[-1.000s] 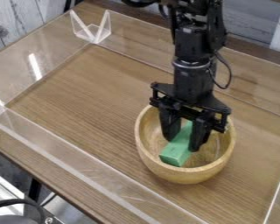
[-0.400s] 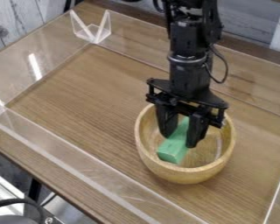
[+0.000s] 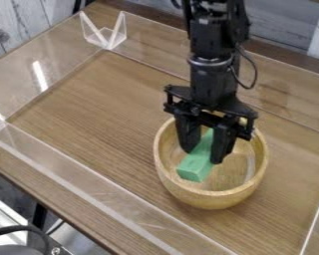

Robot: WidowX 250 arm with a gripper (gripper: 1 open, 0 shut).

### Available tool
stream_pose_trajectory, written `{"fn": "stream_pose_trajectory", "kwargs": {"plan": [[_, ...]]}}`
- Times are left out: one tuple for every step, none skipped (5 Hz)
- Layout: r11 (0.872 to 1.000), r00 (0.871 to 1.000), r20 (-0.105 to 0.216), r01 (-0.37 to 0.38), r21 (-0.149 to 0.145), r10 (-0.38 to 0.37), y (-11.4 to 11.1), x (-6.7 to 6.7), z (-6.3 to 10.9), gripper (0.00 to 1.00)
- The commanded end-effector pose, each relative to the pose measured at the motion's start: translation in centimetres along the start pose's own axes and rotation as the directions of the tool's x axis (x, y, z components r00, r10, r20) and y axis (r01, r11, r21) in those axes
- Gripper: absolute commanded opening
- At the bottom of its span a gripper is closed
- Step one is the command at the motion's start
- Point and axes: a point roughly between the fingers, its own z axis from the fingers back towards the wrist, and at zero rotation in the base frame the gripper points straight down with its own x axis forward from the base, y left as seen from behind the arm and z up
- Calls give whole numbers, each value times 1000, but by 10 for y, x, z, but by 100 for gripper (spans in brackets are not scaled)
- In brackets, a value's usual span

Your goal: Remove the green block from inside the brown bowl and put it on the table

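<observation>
- Pincer [image 3: 206, 151] first: mine points straight down into the brown bowl [image 3: 170, 171], its dark fingers clamped together on the upper end of the green block [image 3: 198, 161].
- That block sits tilted in my grip, top end between the fingers, lower end down toward the bowl's floor (I cannot tell whether it touches the wood or hangs just clear of it).
- Done so far, as I judge it: the reach into the bowl and the grasp. The block is in my hold rather than lying loose.
- Not yet done: the block is inside the bowl's rim, so the removal itself is only beginning. I must lift it clear of the thick wall, carry it sideways, and set it on the table [image 3: 96, 110].
- The tabletop to the left of the bowl is bare wood grain, with low clear walls [image 3: 43, 149] at the edges, so I judge there is plenty of room to set it down.
- My guess is the task stands somewhat short of halfway.
</observation>
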Motion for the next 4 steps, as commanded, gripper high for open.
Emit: {"fn": "stream_pose_trajectory", "kwargs": {"plan": [[1000, 997, 78, 15, -3, -14, 2, 6, 24, 0], [1000, 996, 91, 9, -2, -8, 9, 4, 31, 0], [1000, 995, 102, -19, 6, 19, 25, 3, 37, 0], [998, 992, 110, -60, 20, 57, 59, 3, 39, 0]]}}
